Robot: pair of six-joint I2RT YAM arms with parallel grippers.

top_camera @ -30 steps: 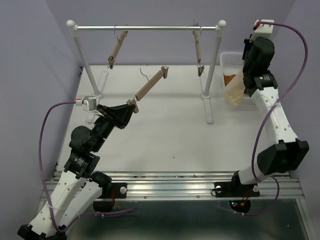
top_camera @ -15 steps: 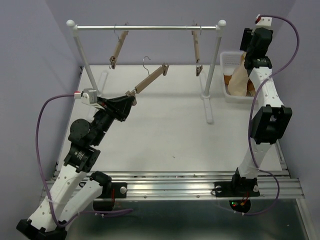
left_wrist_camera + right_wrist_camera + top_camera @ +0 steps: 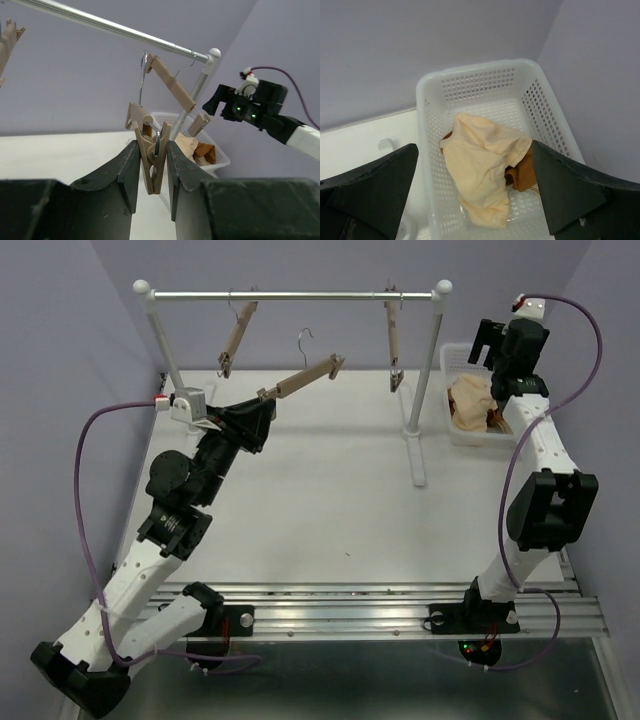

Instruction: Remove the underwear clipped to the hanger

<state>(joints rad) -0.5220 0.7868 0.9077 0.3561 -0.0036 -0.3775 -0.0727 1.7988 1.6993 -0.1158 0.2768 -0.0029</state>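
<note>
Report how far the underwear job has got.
Done: the beige underwear and the rust-orange underwear lie in the basket, under the open right tool. In hand: the left tool grips a bare hanger off the rail. Left: nothing clipped shows; both rail hangers hang bare.

The top camera, fixed above and behind the arm bases, looks down across the whole table (image 3: 330, 490), from its near edge to the rail (image 3: 295, 296) along the far edge. The left wrist camera sits close behind a wooden hanger (image 3: 154, 160), angled up toward the far right corner. The right wrist camera looks steeply down, close, into the white basket (image 3: 470, 72) there. All three views share that basket.
</note>
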